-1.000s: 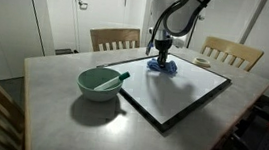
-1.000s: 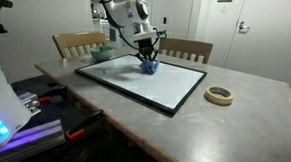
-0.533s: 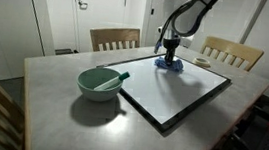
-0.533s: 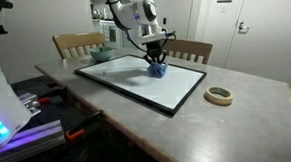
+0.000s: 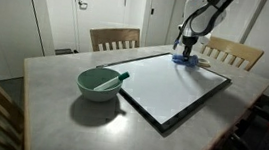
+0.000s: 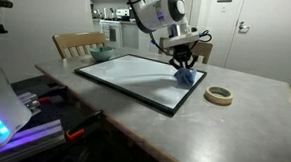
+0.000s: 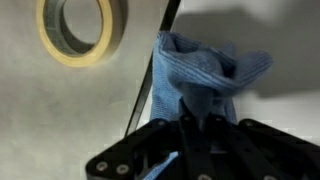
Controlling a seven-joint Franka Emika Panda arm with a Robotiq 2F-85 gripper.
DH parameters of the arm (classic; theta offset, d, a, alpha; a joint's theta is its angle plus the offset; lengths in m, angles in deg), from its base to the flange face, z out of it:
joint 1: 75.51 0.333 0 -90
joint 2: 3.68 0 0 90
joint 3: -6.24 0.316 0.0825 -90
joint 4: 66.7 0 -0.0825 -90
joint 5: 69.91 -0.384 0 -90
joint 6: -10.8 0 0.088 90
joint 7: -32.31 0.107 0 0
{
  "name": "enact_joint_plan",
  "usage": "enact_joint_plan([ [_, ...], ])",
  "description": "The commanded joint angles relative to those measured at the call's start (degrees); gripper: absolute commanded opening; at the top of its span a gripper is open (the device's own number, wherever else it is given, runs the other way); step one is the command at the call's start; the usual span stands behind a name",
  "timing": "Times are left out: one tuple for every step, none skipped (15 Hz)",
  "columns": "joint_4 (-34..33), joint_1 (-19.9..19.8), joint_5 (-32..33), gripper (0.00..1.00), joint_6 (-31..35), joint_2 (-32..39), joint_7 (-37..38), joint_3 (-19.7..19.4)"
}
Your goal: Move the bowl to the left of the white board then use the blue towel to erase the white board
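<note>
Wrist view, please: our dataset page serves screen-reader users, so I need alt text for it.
The gripper pinches a bunched blue towel on the white board, right at its thin black-framed edge. A roll of tan tape lies on the grey table beyond the frame, at upper left.

The round mint-green bowl (image 5: 98,82) sits on the grey bench (image 5: 55,117), frame-left of the large black-framed white board (image 5: 163,86). The bunched blue towel (image 5: 187,60) lies on the board's upper-right edge.
</note>
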Motion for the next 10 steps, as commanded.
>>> enact_joint_plan([
  [-3.8,-3.2,-1.6,0.02,2.7,2.5,-4.4,1.3],
  [-4.9,-3.8,-2.0,0.02,3.3,3.0,-5.2,1.7],
  [-6.2,-4.4,-2.7,0.02,3.5,3.8,-6.0,2.4],
  [-7.7,-4.8,-3.7,0.02,3.3,4.6,-6.9,3.3],
  [-9.3,-5.2,-4.8,0.02,2.8,5.4,-7.9,4.4],
  [-10.5,-5.5,-5.8,0.02,2.4,6.2,-9.0,5.4],
  [-11.7,-5.7,-6.9,0.02,2.2,7.2,-9.8,6.4],
  [-13.0,-5.6,-7.6,0.02,1.6,8.1,-10.0,6.9],
  [-13.8,-5.5,-8.2,0.02,1.6,9.0,-9.9,7.0],
  [-14.5,-5.2,-8.3,0.02,1.5,9.7,-9.3,6.7],
])
